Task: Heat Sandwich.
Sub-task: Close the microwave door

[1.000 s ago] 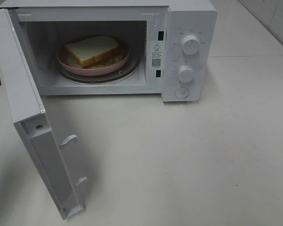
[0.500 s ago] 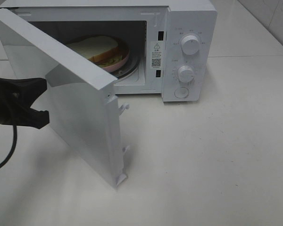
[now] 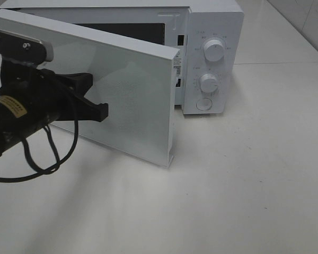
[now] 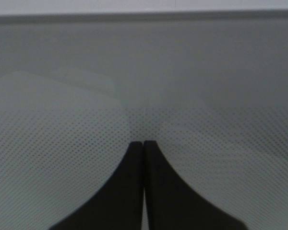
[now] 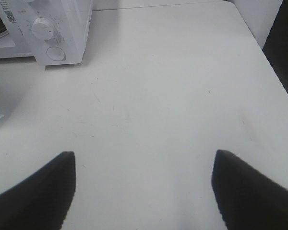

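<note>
Sandwich: hidden behind the door (image 3: 132, 90), likely inside the oven (image 3: 212, 32).
Left claw (image 4: 143, 148): shut tight, tips against the door.
Right claw (image 5: 144, 153): open, empty, over the table (image 5: 182, 72).
Risk: tips slip on the smooth door, or a weak push leaves it not clicked shut.

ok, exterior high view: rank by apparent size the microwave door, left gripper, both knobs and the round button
1. microwave door
2. left gripper, though it sits nearer the camera, which inflates it
3. upper knob and lower knob: alike, not ranked
4. round button
</note>
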`<state>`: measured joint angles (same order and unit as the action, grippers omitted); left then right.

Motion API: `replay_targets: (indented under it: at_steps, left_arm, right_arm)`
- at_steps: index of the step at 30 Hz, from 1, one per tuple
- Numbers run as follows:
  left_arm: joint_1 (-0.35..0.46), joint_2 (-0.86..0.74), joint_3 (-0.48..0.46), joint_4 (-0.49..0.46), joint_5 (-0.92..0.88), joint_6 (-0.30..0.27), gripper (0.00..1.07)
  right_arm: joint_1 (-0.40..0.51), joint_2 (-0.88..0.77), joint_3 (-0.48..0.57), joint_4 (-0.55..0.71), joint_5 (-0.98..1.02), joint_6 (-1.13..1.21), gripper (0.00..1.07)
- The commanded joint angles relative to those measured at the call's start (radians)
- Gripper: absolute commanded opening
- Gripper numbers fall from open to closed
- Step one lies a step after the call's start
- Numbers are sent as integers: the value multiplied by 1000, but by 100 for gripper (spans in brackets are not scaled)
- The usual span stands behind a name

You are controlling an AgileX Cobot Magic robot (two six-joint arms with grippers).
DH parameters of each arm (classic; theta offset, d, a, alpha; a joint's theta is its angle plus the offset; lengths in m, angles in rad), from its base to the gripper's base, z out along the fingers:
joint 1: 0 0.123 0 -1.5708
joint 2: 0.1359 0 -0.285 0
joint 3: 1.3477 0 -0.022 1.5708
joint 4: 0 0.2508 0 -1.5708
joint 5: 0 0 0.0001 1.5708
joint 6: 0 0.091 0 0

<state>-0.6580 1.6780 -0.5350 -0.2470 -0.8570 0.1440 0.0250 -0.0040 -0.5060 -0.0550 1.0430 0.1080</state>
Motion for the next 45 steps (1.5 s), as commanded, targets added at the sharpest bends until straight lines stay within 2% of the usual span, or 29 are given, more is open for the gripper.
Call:
replay_targets:
  at_steps: [1, 3, 5, 12, 16, 33, 38, 45]
  left_arm:
    - [-27, 34, -57, -40, -12, 20, 0]
    - [-32, 46, -71, -50, -12, 20, 0]
    - [-42, 74, -124, -77, -12, 20, 0]
    - [-42, 135, -211, -86, -5, 20, 0]
    - [-42, 202, -298, -90, -2, 20, 0]
    - [-42, 311, -460, -150, 41, 25, 0]
    - [-21, 341, -518, -194, 72, 64, 0]
    - [13, 366, -587, -202, 135, 62, 0]
  right_arm:
    - [-5, -27, 1, -2, -4, 3, 76]
    - [-5, -27, 1, -2, -4, 3, 75]
    - [-5, -27, 1, -2, -4, 3, 75]
    - [-5, -27, 1, -2, -4, 3, 75]
    - [-5, -27, 1, -2, -4, 3, 75]
    - [-5, -27, 1, -2, -4, 3, 75]
    - [-5, -27, 1, -2, -4, 3, 75]
    - [-5, -27, 1, -2, -4, 3, 75]
